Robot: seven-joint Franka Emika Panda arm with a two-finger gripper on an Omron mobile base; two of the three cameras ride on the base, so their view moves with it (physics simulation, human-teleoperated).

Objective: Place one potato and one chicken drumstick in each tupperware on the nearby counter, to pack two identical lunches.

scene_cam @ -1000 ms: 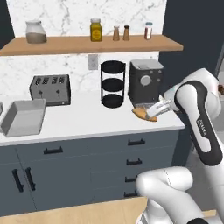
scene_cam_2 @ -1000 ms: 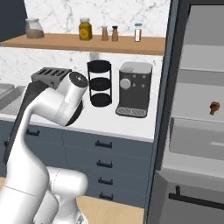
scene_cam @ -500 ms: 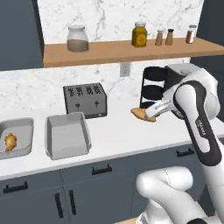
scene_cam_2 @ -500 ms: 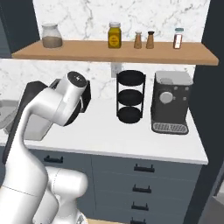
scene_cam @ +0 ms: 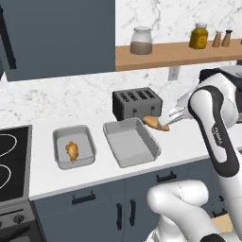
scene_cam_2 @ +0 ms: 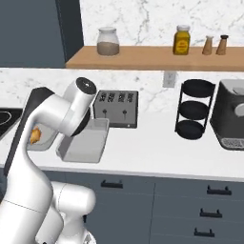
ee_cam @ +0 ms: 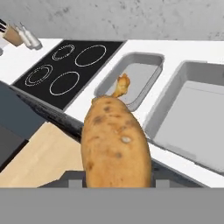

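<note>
Now the whole scene has slid rightward in your base views within the last second, so the base has driven, not the things; both trays lie within reach. Counter (scene_cam: 179, 146) spans mid-frame, stove (scene_cam: 12, 160) at left edge, toaster (scene_cam: 137, 104) behind. Larger tupperware (scene_cam: 131, 142), centre, lies bare; smaller tupperware (scene_cam: 73, 147), to its left, holds a chicken drumstick (scene_cam: 72, 150). Gripper (scene_cam: 166, 124), clenched on a potato (scene_cam: 155, 123), hangs over the larger tray's upper-right corner. You likely carry the potato to the smaller tray next.

Even, bright rendered light — soft shadows, no glare — edges slightly coarse.
</note>
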